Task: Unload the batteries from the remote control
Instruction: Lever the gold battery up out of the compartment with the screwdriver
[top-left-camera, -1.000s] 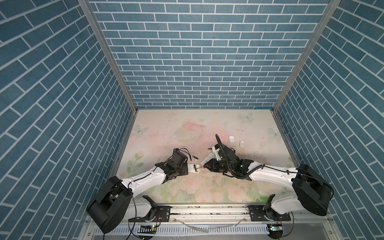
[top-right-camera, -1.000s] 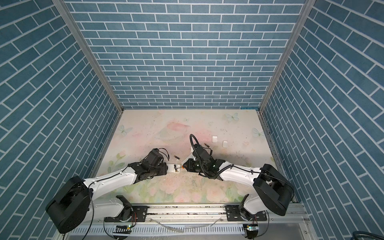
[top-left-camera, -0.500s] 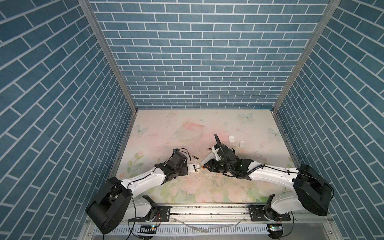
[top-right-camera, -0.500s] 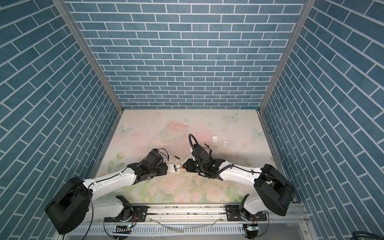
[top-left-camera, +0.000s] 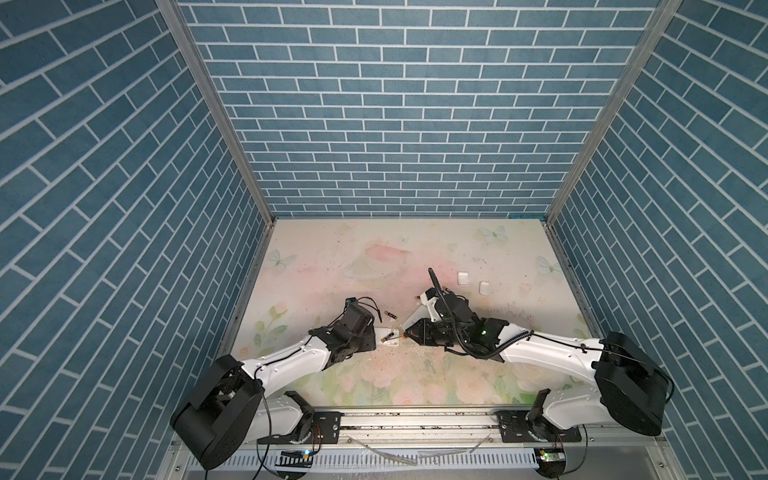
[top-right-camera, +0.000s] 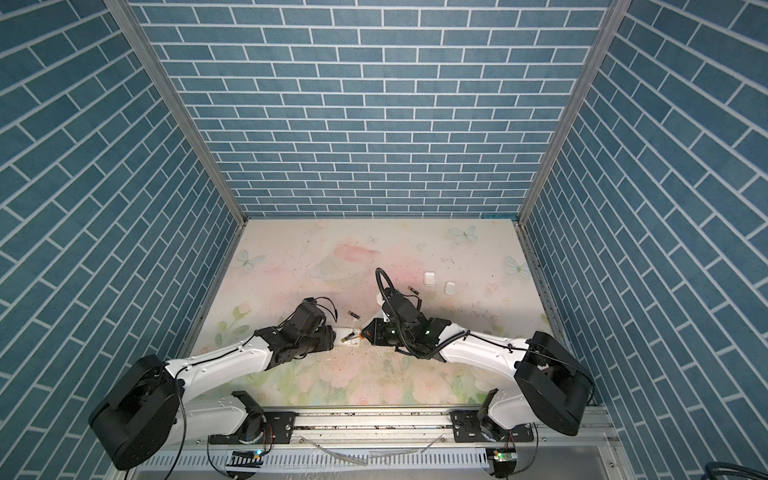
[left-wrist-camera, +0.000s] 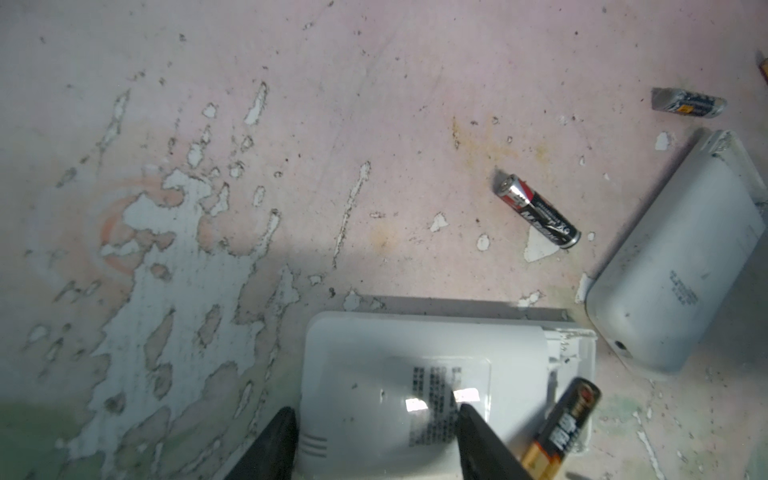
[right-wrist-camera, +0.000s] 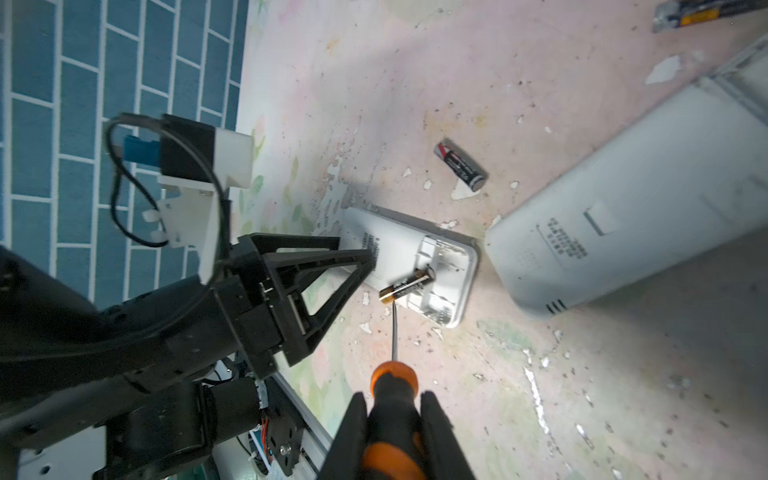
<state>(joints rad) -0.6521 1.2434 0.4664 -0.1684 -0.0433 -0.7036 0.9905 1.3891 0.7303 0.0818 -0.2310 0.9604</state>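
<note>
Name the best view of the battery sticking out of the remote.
Right wrist view: the battery shows whole, tilted out of the compartment, screwdriver at its gold end. Left wrist view crops it; both top views show a speck.

Near remote control at the tabletop's front centre.
The left end effector sits over its left end; the right end effector holds a screwdriver pointing in from the right, tip at a battery lying askew in the open compartment, 1 end past the rim. A second remote control lies just behind-right, a loose battery behind, a third battery farther back, 2 covers back right.
</note>
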